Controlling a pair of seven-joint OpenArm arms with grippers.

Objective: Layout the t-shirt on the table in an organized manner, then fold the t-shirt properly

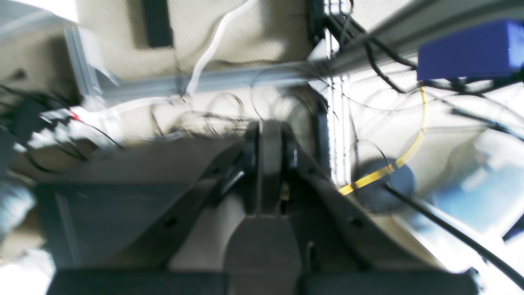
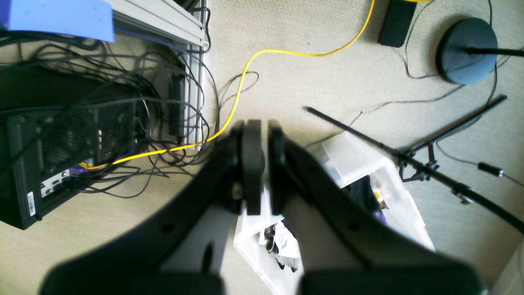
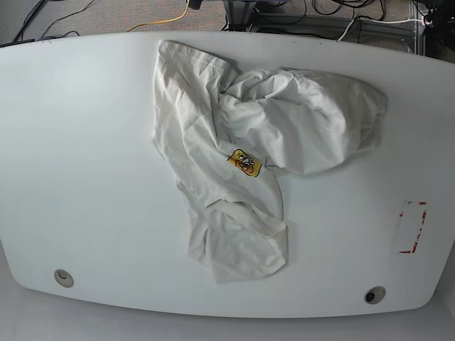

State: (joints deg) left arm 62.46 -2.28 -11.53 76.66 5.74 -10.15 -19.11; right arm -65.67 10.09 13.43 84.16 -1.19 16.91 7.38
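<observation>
Closest to each wrist lens sits its own pincer: the left pincer (image 1: pixel 268 164) has its jaws pressed together on nothing, blurred against cables and floor, and the right pincer (image 2: pixel 258 164) likewise stands closed and empty above carpet, a yellow cable (image 2: pixel 241 82) and a clear plastic bin (image 2: pixel 368 180). Neither arm shows in the base view, so both appear to be off the surface (image 3: pixel 85 177) altogether. On it the t-shirt (image 3: pixel 242 163) lies crumpled in the middle, reaching toward the far edge, with a bunched mass to the view's right, a long twisted run down toward the near edge, and a small yellow-orange logo patch (image 3: pixel 244 163) showing near the centre. It looks like thin, limp cotton: light, easily dragged over the glossy top, likely to fold on itself unless held at two spread points. Good holds would probably be the loose flap at the near end (image 3: pixel 242 249) and the corner near the far edge (image 3: pixel 170 50), though which part is hem or shoulder I cannot tell. Open room is wide on the view's left and fair on its right, where a red-outlined mark (image 3: pixel 412 227) sits; the cloth's far corner lies just beside the far rim, so pulling should go toward the near side.
</observation>
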